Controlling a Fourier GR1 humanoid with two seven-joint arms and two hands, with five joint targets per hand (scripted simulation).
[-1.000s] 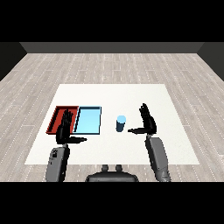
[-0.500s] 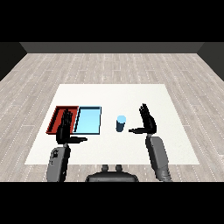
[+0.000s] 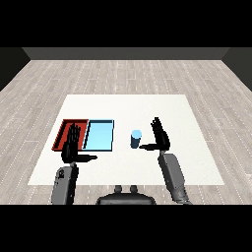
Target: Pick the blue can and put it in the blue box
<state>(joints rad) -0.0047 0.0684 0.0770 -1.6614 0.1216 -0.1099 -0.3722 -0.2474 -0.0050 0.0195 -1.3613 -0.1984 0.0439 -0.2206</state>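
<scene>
Right hand [image 3: 160,138] sits just right of the blue can [image 3: 136,139], fingers straight and close together, thumb pointing toward the can; whether the thumb tip touches it is hard to tell. It holds nothing. Can stands upright on the white surface [image 3: 197,147], to the right of the light blue tray [image 3: 100,135] and apart from it, i.e. not in the tray. Can's label or markings can't be made out.

Left hand [image 3: 72,145] is also open w/ fingers straight, thumb out to the right, raised in front of the red tray [image 3: 66,129]; it covers that tray's near right part, so what lies there is hidden. Red and blue trays lie side by side, edges touching or nearly so. Both grey forearms are cut off at the lower edge.
</scene>
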